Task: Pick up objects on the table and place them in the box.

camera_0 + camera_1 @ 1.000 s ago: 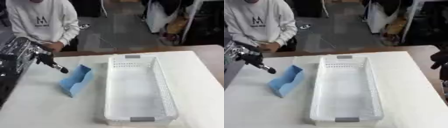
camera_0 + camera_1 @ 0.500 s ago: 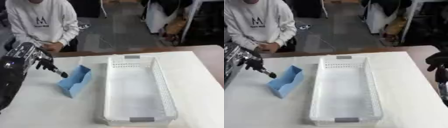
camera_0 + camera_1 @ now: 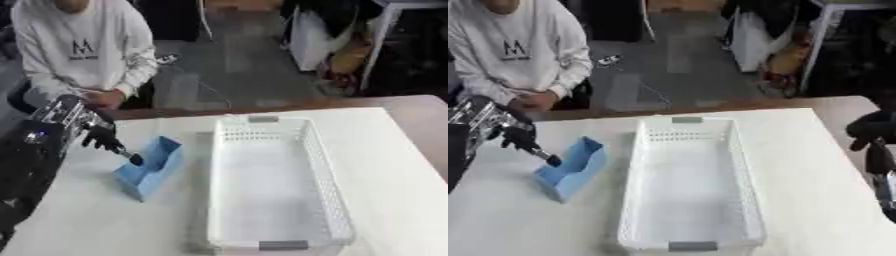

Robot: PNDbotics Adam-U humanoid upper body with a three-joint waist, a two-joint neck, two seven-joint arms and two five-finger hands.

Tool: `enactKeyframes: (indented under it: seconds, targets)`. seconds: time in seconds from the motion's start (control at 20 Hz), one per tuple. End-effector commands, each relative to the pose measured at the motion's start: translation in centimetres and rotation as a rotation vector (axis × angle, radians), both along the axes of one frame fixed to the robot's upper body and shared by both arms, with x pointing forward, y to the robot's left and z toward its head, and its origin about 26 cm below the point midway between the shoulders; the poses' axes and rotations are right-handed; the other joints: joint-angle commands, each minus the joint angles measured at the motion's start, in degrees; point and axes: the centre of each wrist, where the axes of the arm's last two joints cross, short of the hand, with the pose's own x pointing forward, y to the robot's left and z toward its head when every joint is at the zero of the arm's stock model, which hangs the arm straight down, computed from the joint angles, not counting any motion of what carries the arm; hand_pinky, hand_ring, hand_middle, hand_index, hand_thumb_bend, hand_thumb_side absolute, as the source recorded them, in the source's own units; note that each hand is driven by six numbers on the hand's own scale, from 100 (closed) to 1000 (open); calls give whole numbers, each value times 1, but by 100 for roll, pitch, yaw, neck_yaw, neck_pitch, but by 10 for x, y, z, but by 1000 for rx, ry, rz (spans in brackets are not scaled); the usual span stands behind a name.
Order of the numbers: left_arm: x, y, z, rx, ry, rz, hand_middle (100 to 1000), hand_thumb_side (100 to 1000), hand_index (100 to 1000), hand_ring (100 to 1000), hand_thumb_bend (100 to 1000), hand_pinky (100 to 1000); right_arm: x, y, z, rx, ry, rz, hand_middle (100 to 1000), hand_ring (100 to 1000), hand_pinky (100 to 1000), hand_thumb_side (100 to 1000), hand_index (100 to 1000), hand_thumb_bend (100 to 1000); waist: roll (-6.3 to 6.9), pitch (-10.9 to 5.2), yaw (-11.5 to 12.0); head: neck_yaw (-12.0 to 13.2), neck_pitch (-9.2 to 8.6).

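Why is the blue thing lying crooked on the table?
The blue open box lies askew, at an angle to the straight white basket beside it. The left hand has a finger at its upper edge. The basket looks empty. Nothing looks spilled or broken.

My left hand (image 3: 98, 136) is a dark blur, so I can't tell how most of its fingers (image 3: 129, 157) are set or whether the one fingertip actually touches the blue holder (image 3: 150, 167). My right hand (image 3: 874, 135) is half cut off by the right edge, its fingers unreadable. The white box (image 3: 278, 186) hides the counter (image 3: 79, 220) under it.
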Motion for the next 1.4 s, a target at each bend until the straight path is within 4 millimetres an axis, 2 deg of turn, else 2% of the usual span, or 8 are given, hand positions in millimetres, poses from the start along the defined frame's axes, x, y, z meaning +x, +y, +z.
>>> enactKeyframes:
  seconds: [0.05,0.4,0.8,1.4]
  targets:
    - [4,-6,13,59,77,-73,608,1000,743,527,1000,255,0,0,12,-32,-25,16,579,434,135,749,663,100,-4,-92,-28,60,-98]
    - [5,-16,-5,105,129,-101,603,1000,737,529,1000,263,2,3,16,-39,-30,41,579,435,137,749,663,100,22,-100,-128,142,-142]
    - [6,-20,-3,193,123,-99,618,1000,741,555,1000,297,3,4,20,-42,-31,59,579,436,139,749,664,100,53,-117,-177,173,-162]
    - [3,-12,-23,293,194,-83,627,1000,744,569,1000,325,3,3,19,-46,-23,60,579,436,139,749,664,100,52,-134,-163,179,-133]
